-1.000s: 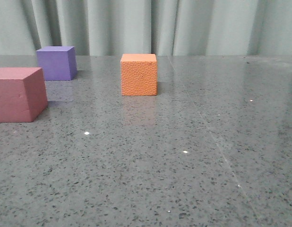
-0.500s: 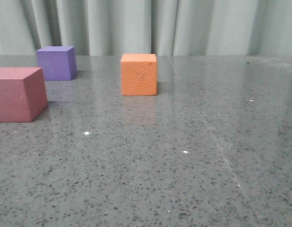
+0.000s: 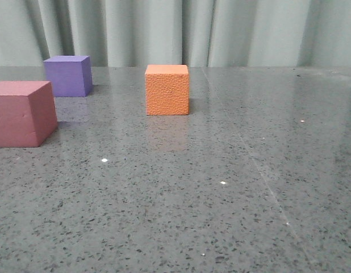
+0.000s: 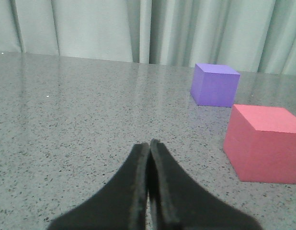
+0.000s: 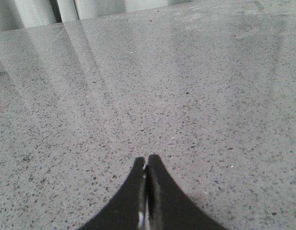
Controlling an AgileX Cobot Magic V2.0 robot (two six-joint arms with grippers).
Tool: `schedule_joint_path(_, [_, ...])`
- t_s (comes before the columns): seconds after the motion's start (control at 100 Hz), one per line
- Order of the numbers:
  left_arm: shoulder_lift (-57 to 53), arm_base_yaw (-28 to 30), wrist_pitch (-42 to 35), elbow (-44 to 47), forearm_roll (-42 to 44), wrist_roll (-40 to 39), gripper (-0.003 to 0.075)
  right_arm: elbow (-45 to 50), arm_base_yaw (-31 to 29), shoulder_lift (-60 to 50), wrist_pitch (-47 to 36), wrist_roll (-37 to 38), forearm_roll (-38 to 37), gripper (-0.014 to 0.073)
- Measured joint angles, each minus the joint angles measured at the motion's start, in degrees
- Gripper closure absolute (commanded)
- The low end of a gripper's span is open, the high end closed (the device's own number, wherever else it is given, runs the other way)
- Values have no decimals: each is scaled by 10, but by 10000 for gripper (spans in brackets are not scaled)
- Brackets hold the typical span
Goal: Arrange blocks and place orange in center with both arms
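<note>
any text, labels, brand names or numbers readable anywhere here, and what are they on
None: no readable text, label, brand, number or sign shows in any view.
Purple foam cube: plain faces.
Dusty pink-red foam cube: plain faces.
Orange pebbled foam cube: texture only, no print.
Grey speckled glossy tabletop: specks and glints only.
Pale pleated curtain: unmarked.
Black left gripper and black right gripper: unmarked.

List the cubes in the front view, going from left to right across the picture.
Pink-red cube → purple cube → orange cube. The pink-red one is cut by the left edge and sits nearest the camera; the purple one sits farthest back.
</note>
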Motion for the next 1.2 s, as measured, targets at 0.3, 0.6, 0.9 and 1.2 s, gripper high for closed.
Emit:
schedule_joint_path(0.3, [0,0,-55,0,-9,0,739,0,0,0,0,0,0,654])
schedule_joint_path(0.6, [84,0,153,-167,-40,0,739,0,0,0,0,0,0,654])
schedule_joint_path(0.9, [308,0,327,-409,-52,0,739,0,0,0,0,0,0,654])
schedule_joint_path(1.2, [410,0,346,-483,-69,0,739,0,0,0,0,0,0,654])
